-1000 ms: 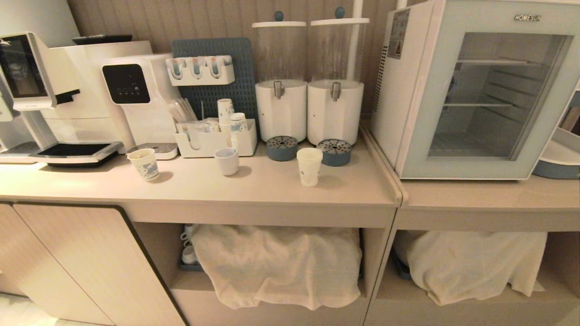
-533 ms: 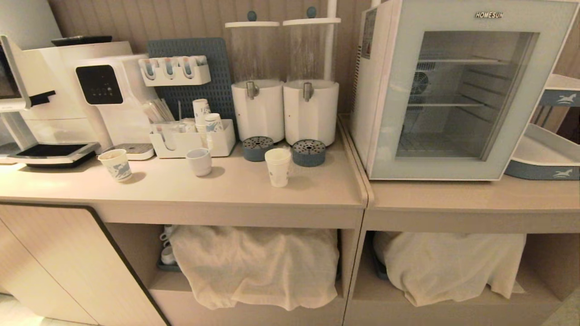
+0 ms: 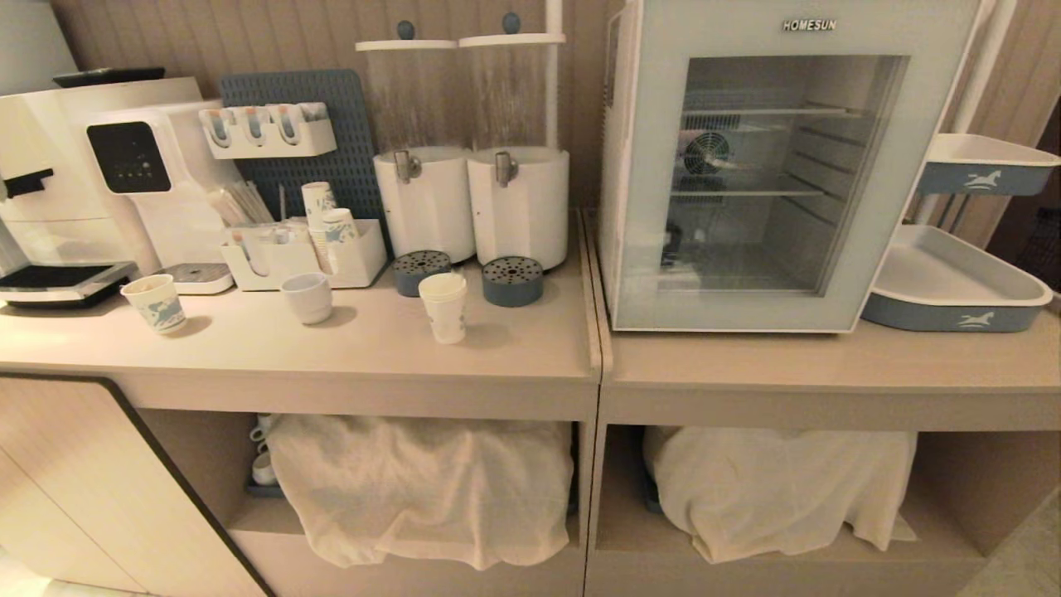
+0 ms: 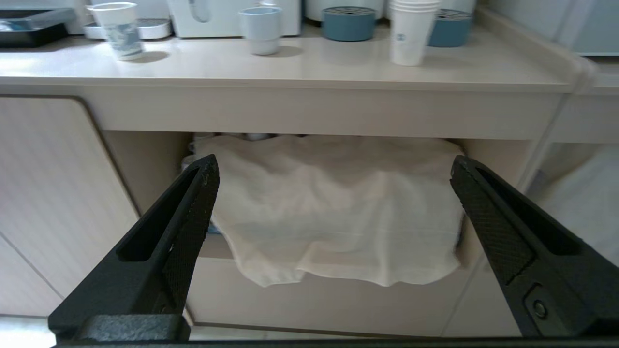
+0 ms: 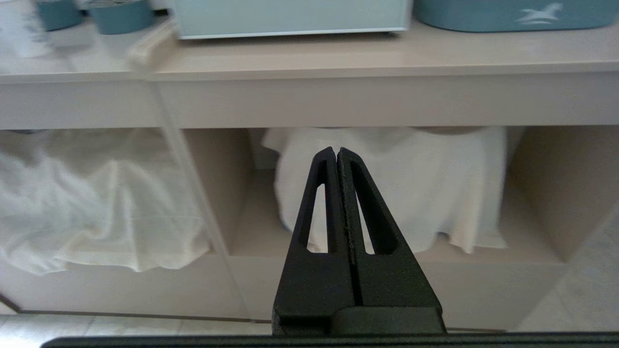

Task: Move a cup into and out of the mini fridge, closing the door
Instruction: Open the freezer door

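Note:
The cup (image 3: 444, 308), tall, white and with a layered rim, stands on the counter in front of two blue drip trays; the left wrist view shows this cup (image 4: 412, 34) too. Right of it sits the white mini fridge (image 3: 612, 149). Its glass door (image 3: 646, 166) is closed, with wire shelves and a fan visible behind the pane. Neither arm shows in the head view. My left gripper (image 4: 333, 164) hangs open and empty below counter height, facing a draped cloth. My right gripper (image 5: 337, 152) is shut on nothing, low in front of the shelf under the fridge (image 5: 290, 17).
A paper cup with blue drawings (image 3: 155, 303) and a squat mug (image 3: 307, 297) stand left of the cup. Two drink dispensers (image 3: 472, 199), an organiser (image 3: 290, 253) and a coffee machine (image 3: 50, 166) line the back. Blue-and-white trays (image 3: 953, 290) sit right of the fridge. Cloths (image 3: 423, 489) cover the lower shelves.
The whole scene has slid left in the head view, so the camera has moved right and the fridge is now nearer the centre. No object on the counter has moved.

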Controlling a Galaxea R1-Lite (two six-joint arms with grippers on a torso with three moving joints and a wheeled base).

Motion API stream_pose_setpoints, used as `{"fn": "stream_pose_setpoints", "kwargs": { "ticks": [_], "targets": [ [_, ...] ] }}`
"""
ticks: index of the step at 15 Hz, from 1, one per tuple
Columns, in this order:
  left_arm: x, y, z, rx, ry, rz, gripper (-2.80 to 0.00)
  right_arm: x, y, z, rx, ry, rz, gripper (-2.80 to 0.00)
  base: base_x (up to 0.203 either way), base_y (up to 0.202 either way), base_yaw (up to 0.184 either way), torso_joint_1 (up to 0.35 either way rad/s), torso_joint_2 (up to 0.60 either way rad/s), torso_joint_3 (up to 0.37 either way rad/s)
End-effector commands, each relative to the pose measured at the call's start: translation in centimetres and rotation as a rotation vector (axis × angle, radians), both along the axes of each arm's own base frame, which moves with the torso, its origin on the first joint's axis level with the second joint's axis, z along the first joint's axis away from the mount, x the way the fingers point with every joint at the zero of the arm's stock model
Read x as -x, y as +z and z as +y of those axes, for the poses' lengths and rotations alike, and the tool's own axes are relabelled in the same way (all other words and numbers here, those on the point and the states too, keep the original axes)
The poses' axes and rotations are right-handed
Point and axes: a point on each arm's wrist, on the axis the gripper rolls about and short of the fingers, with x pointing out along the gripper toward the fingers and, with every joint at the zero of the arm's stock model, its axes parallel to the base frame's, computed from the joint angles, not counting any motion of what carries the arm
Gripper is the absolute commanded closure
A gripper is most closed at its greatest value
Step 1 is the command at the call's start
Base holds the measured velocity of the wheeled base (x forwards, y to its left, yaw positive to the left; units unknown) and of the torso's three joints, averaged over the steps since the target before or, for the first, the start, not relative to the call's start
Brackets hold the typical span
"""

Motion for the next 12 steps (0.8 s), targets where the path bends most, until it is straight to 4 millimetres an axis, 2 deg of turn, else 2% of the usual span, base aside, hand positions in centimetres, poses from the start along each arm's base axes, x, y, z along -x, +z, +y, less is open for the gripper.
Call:
{"fn": "stream_pose_setpoints", "kwargs": {
  "ticks": [1,12],
  "targets": [
    [-0.15,-0.50,0.00,0.002,-0.001,0.019,-2.80,0.00,-0.01,0.00,0.000,0.000,0.000,0.00,0.000,-0.187,0.000,0.001,0.00,0.007],
    [-0.15,-0.50,0.00,0.005,0.001,0.019,-2.80,0.00,-0.01,0.00,0.000,0.000,0.000,0.00,0.000,-0.191,0.000,0.003,0.00,0.002]
  ]
}}
